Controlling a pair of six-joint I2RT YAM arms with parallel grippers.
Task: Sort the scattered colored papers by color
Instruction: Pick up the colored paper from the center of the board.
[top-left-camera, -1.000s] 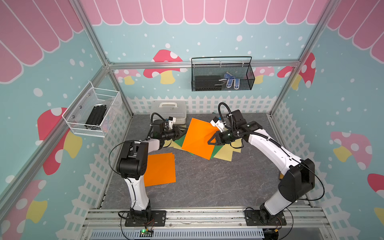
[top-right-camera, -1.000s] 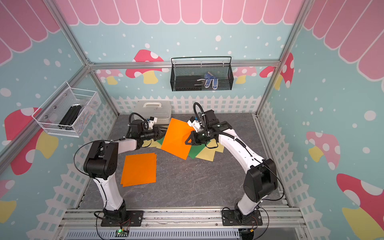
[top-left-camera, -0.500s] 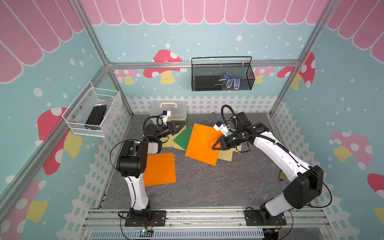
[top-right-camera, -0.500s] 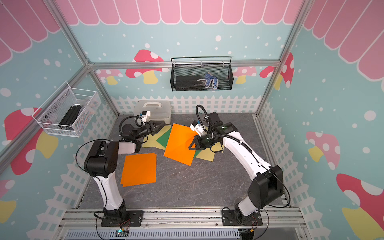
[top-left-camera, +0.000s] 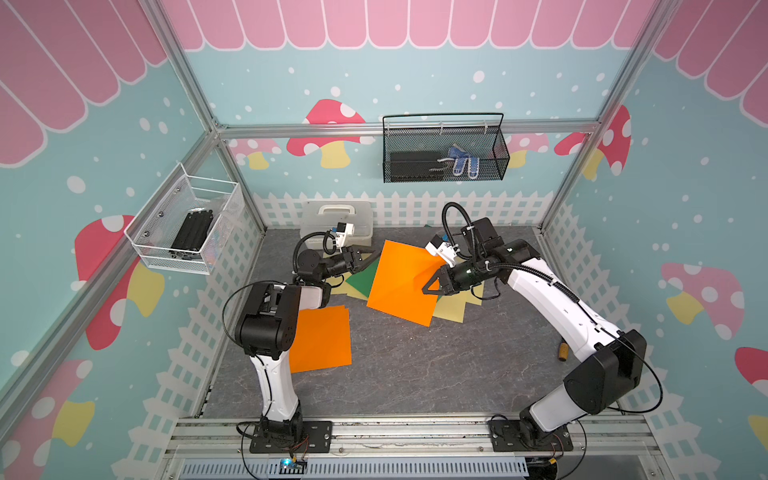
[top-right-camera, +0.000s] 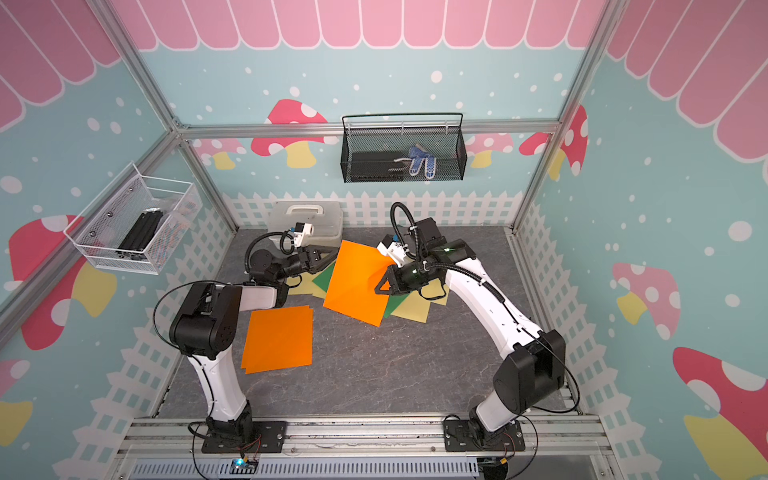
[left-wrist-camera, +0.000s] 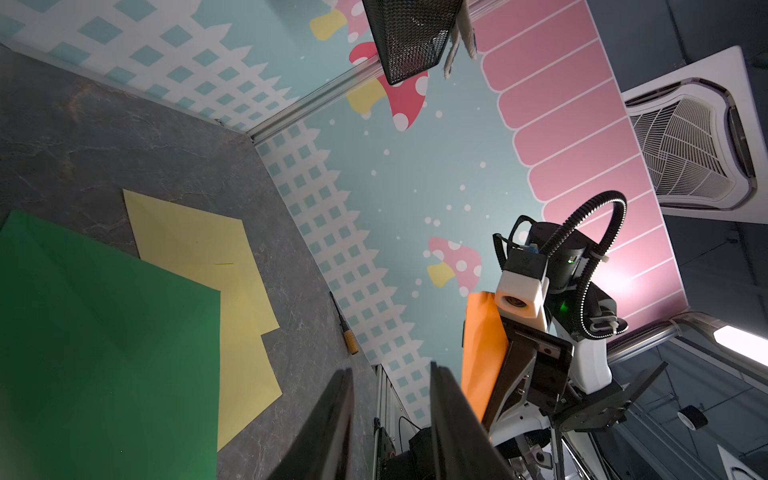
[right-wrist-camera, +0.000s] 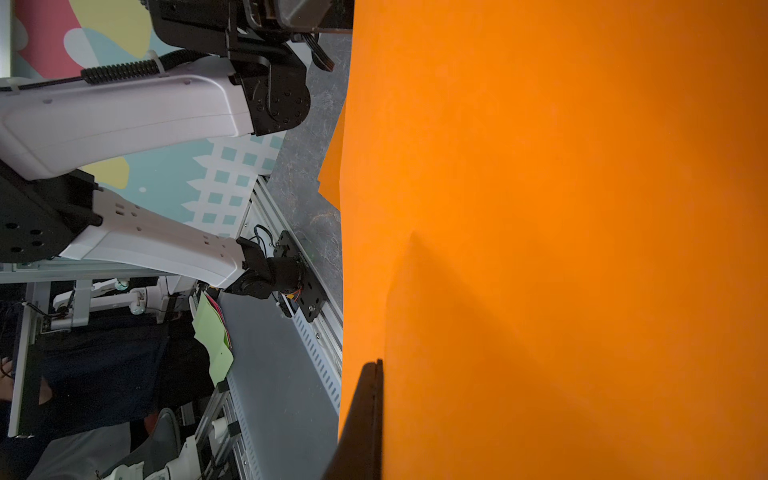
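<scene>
My right gripper (top-left-camera: 432, 286) (top-right-camera: 384, 286) is shut on the right edge of an orange paper (top-left-camera: 403, 282) (top-right-camera: 357, 282), which hangs tilted above the pile. That sheet fills the right wrist view (right-wrist-camera: 561, 208), hiding one finger; the other finger (right-wrist-camera: 370, 399) lies against it. My left gripper (top-left-camera: 370, 257) (top-right-camera: 328, 253) (left-wrist-camera: 390, 370) is open and empty beside the sheet's back-left corner. Beneath lie a green paper (top-left-camera: 361, 280) (left-wrist-camera: 104, 332) and pale yellow papers (top-left-camera: 451, 309) (left-wrist-camera: 187, 232). An orange stack (top-left-camera: 320, 338) (top-right-camera: 278, 338) lies flat by the left arm.
A white lidded box (top-left-camera: 336, 216) stands at the back wall behind my left gripper. A black wire basket (top-left-camera: 444, 153) hangs on the back wall and a white wire basket (top-left-camera: 187, 224) on the left wall. A small yellow-handled tool (top-left-camera: 563, 351) lies by the right fence.
The right gripper has held the orange sheet nearly still. The left gripper pulled back from the sheet's left edge toward the box and now sits near its back corner.
</scene>
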